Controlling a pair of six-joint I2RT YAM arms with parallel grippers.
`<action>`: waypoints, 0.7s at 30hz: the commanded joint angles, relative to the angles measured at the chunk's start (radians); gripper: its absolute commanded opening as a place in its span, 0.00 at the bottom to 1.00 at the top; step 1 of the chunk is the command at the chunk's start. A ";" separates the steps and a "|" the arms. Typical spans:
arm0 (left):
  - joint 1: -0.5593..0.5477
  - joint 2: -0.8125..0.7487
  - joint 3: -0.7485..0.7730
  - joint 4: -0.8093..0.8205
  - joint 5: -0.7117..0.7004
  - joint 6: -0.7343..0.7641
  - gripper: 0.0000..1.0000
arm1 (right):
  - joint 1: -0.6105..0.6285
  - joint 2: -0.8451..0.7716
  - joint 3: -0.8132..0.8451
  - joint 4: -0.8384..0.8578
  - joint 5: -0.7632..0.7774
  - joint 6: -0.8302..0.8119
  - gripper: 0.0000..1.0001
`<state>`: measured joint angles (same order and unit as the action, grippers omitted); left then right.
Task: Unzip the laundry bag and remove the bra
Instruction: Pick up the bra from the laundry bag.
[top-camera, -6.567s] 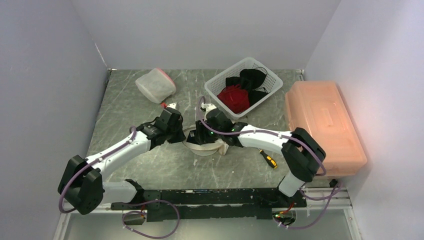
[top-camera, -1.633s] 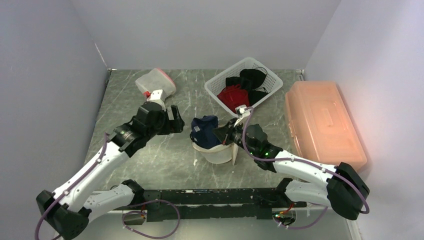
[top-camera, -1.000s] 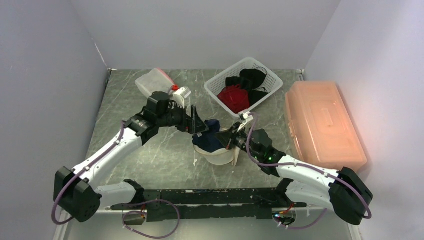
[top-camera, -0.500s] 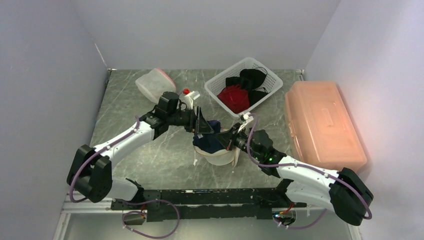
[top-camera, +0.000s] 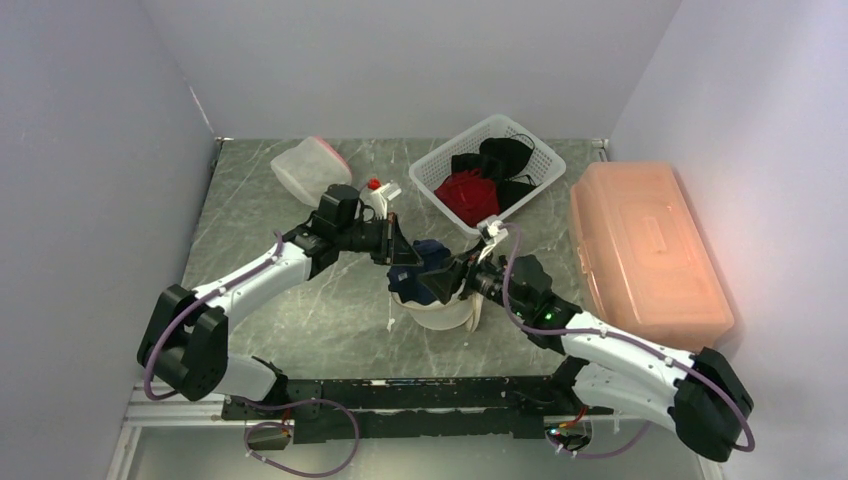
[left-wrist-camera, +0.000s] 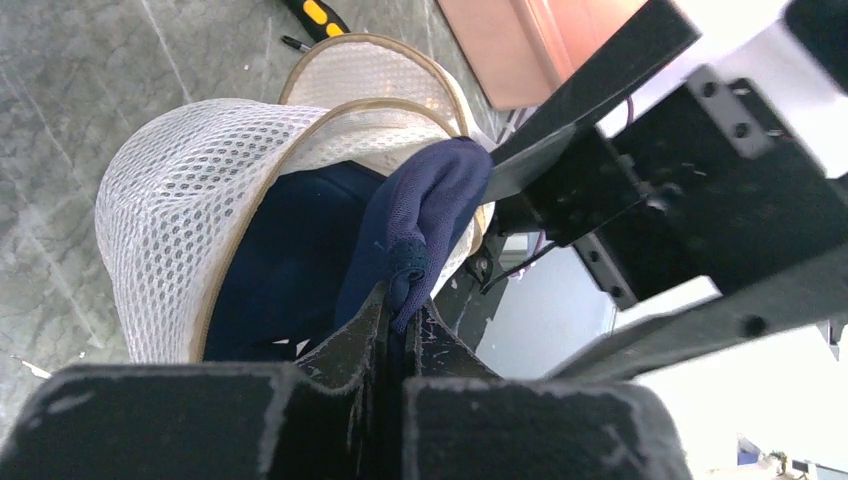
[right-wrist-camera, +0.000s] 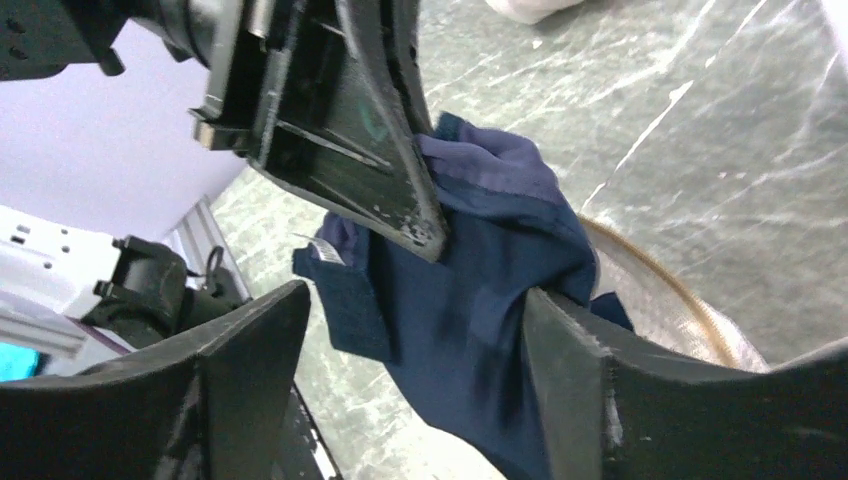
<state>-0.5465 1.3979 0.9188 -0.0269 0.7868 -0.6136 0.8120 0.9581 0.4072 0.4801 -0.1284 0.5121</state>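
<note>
Clenched hard with the left hand (left-wrist-camera: 396, 314) on a fold of the bra (left-wrist-camera: 432, 195): scuffed black fingers (left-wrist-camera: 352, 345) pressed flat together, a ridged navy edge nipped between them. Soft, fine-meshed navy cloth, draped in a limp hump just past the fingertips and trailing down into the laundry bag (left-wrist-camera: 170, 200) directly beneath the hand. Bag of white honeycomb mesh, dome-shaped, edged in tan piping, mouth gaping, more dark blue cloth showing inside. Facing the left hand from the far side of the bra, the right hand (right-wrist-camera: 415, 300), spread wide, nothing gripped; matte black wedge-shaped fingers (right-wrist-camera: 255, 370) on either side of the hanging cloth, the navy fabric close against the inner face of one, actual contact not clear. Under both hands, grey-green marbled bench (top-camera: 300, 320), smooth, veined in white. Just beyond the bag from the left hand, a screwdriver (left-wrist-camera: 318, 12) with a yellow-and-black handle, lying flat. Further out past both hands, a white slatted plastic basket (top-camera: 430, 195) holding red and black garments. Off behind the left hand, a cloudy translucent tub (top-camera: 308, 170) with a reddish edge. Out past the right arm, a large rounded orange plastic box (top-camera: 645, 250), lid on.
</note>
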 joint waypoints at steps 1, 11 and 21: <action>-0.002 -0.034 0.008 -0.010 -0.024 0.022 0.03 | -0.003 -0.075 0.119 -0.152 -0.029 -0.060 0.93; -0.002 -0.109 0.070 -0.093 -0.101 0.095 0.03 | -0.005 -0.300 0.162 -0.392 0.124 -0.090 1.00; -0.001 -0.236 0.125 -0.127 -0.182 0.200 0.03 | -0.013 -0.412 0.091 -0.376 0.277 -0.015 0.97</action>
<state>-0.5465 1.2171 0.9848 -0.1543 0.6411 -0.4801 0.8021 0.5629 0.5026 0.1078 0.0753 0.4732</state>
